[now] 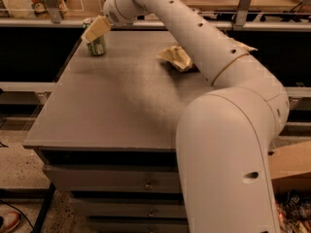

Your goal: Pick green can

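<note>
One green can stands just behind the gripper, top hidden; grip unclear.

We note the bench bearing the green can at its far-left corner and a crumpled wrapper farther right; the tool is at the can's top.
</note>
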